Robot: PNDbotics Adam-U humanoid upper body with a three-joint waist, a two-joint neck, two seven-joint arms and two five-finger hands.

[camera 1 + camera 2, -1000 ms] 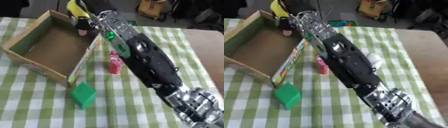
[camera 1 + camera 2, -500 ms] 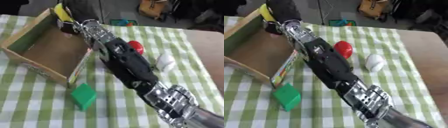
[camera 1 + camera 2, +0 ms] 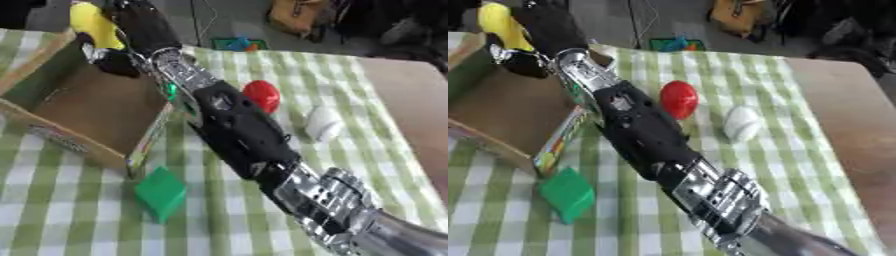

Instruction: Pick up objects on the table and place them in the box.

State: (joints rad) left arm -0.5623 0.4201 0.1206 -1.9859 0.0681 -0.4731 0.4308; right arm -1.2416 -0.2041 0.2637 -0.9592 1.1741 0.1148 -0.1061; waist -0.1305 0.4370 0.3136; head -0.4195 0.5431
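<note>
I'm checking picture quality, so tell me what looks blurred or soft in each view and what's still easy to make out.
Left eye view: the right hand and yellow object over the box are smeared; the green block reads clearly. Right eye view: the red object and white object have soft edges, and the background is dim.

The setting looks like a lab or workshop set up for robot trials, though it cannot be fixed for certain. A table (image 3: 385, 95) with a bare brown top on its right side carries a green-and-white checked cloth (image 3: 227, 215), as in a staged test. Beyond the far edge lies a grey floor (image 3: 236, 20) with a thin cable (image 3: 207, 22), a tan bag-like shape (image 3: 302, 15) and dark, blurred equipment (image 3: 859, 30).
</note>
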